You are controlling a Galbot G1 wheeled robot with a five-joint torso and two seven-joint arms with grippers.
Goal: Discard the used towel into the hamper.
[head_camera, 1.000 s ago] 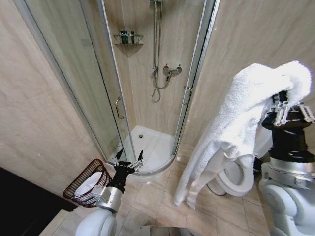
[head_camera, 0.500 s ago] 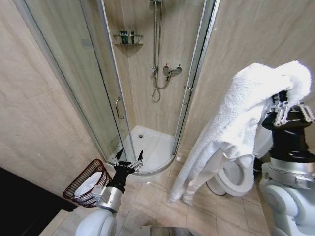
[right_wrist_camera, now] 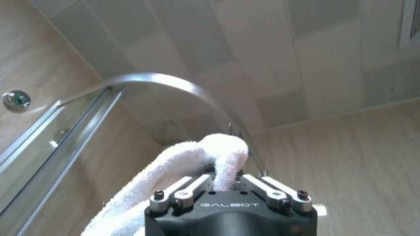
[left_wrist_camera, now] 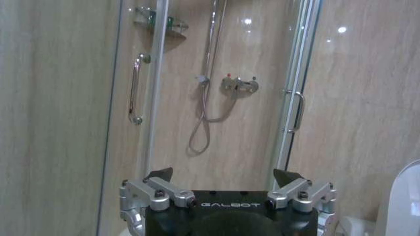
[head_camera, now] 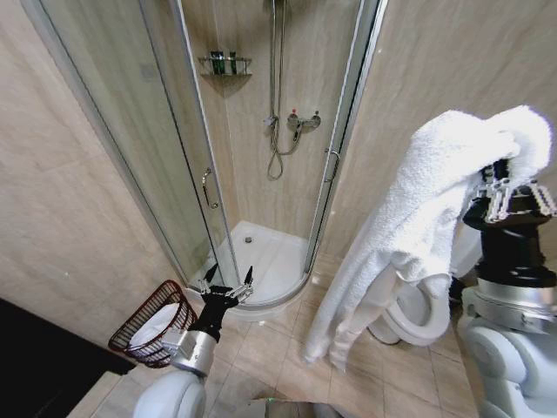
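Observation:
A large white towel (head_camera: 418, 226) hangs from my right gripper (head_camera: 503, 181), held high at the right, its tail reaching down toward the floor tiles. In the right wrist view the fingers (right_wrist_camera: 196, 186) are shut on a fold of the towel (right_wrist_camera: 223, 157). The hamper (head_camera: 150, 324), a dark reddish-brown wire basket with something white inside, stands on the floor at the lower left against the wall. My left gripper (head_camera: 228, 279) is low, just right of the hamper, pointing at the shower, open with nothing between its fingers (left_wrist_camera: 161, 175).
A glass corner shower cabin (head_camera: 261, 131) with its door open fills the middle, its white tray (head_camera: 261, 257) on the floor. A white toilet (head_camera: 418, 313) stands behind the hanging towel at the right. Beige floor tiles lie between hamper and toilet.
The towel's hanging tail has swayed slightly. The picture has shifted a little, and both arms keep their places.

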